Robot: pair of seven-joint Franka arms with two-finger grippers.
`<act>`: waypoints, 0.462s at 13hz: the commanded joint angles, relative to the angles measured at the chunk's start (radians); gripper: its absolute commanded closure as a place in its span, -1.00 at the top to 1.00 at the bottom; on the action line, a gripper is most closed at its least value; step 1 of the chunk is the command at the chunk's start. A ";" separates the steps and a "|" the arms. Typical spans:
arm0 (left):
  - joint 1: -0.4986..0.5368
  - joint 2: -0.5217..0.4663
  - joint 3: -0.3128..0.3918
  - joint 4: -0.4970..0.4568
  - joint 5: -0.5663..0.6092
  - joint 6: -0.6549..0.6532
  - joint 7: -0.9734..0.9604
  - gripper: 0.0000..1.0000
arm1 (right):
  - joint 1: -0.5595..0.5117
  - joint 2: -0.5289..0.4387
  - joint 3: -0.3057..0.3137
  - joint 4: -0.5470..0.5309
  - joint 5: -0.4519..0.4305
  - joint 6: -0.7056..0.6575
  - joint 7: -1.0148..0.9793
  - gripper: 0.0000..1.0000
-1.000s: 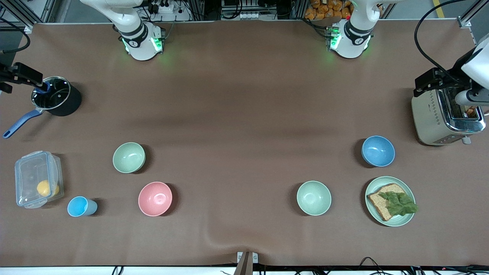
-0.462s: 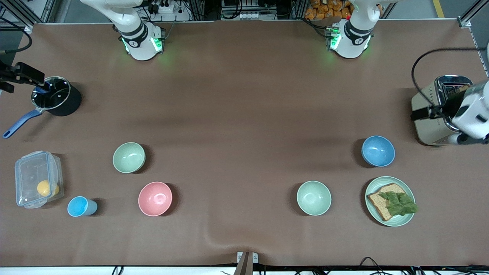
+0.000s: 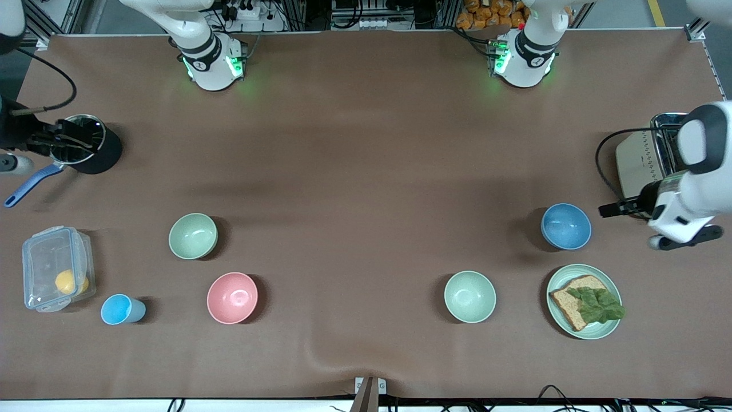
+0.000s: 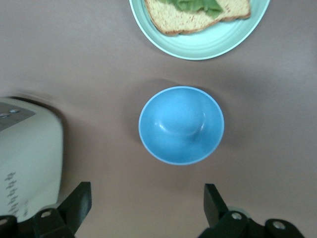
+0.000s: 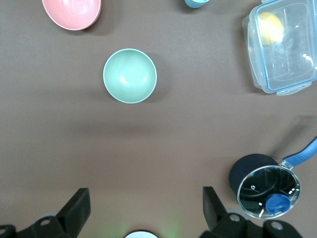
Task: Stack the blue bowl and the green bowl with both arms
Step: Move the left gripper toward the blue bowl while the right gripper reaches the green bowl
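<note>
Progress: nothing stacked yet, both bowls sitting apart on the table.
Blue bowl [image 3: 566, 226]: sitting near the toaster [image 3: 646, 157], by the left arm's end.
Green bowl [image 3: 193, 236]: lying toward the right arm's end, near the pink bowl [image 3: 232, 297].
Left gripper [image 4: 146, 210]: hovering beside blue bowl, jaws wide, holding nothing.
Right gripper [image 5: 143, 210]: hanging by the pot [image 3: 86, 144], jaws wide, empty.
Left to do: grab both, nest one in the other.

My table [image 3: 366, 171] wears a brown cloth, smooth near the front edge. Along its top edge I see metal framing [image 3: 51, 17], cables and a power strip [image 3: 246, 11].
</note>
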 commanded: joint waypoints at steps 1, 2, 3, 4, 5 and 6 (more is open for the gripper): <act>0.006 0.059 -0.008 -0.028 0.016 0.067 -0.012 1.00 | -0.030 -0.013 0.025 -0.087 0.019 0.080 0.015 1.00; 0.009 0.087 -0.008 -0.029 0.016 0.084 -0.012 1.00 | -0.027 -0.009 0.025 -0.110 0.023 0.114 0.015 1.00; 0.023 0.111 -0.008 -0.032 0.016 0.112 -0.012 1.00 | -0.027 -0.006 0.025 -0.137 0.028 0.144 0.014 1.00; 0.029 0.130 -0.009 -0.034 0.016 0.129 -0.012 1.00 | -0.027 -0.004 0.023 -0.165 0.029 0.177 0.015 1.00; 0.031 0.139 -0.009 -0.037 0.016 0.133 -0.012 1.00 | -0.027 0.005 0.025 -0.189 0.031 0.201 0.015 1.00; 0.031 0.144 -0.008 -0.042 0.016 0.141 -0.012 1.00 | -0.028 0.029 0.025 -0.194 0.032 0.215 0.015 1.00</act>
